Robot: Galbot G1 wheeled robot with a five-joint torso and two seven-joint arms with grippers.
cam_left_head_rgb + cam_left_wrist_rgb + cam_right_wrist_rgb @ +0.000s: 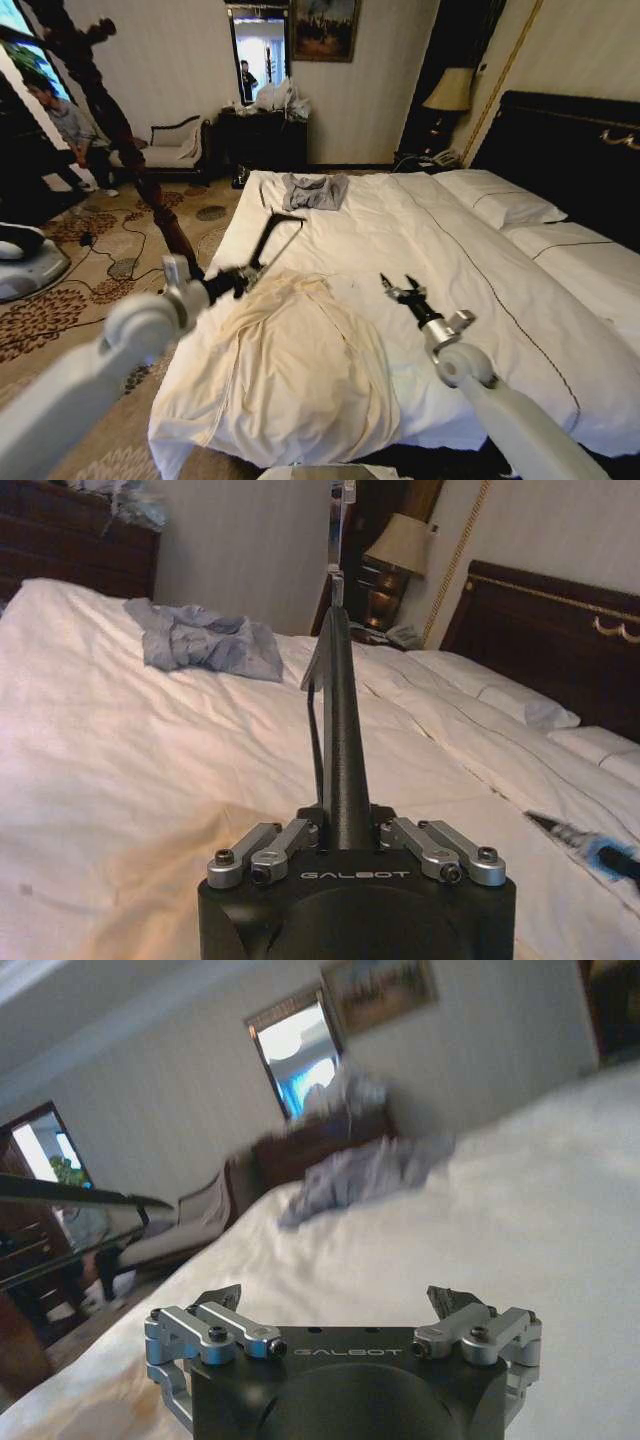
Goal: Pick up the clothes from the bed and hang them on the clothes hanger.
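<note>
Spread wrinkled across the near left part of the bed (420,230), a cream shirt, the clothes (290,375), reaching to the mattress edge. Just above the shirt's far edge, the left end effector (243,275), clamped on one end of the black clothes hanger (272,235), which slants up and away over the white sheet; in the left wrist view the same hanger (343,750) rising straight out from between the closed fingers. To the right of the shirt, apart from it, the right end effector (405,291) held over bare sheet, fingers (452,1302) spread and holding nothing. Farther up the bed, a small grey garment (314,190), well apart from both.
</note>
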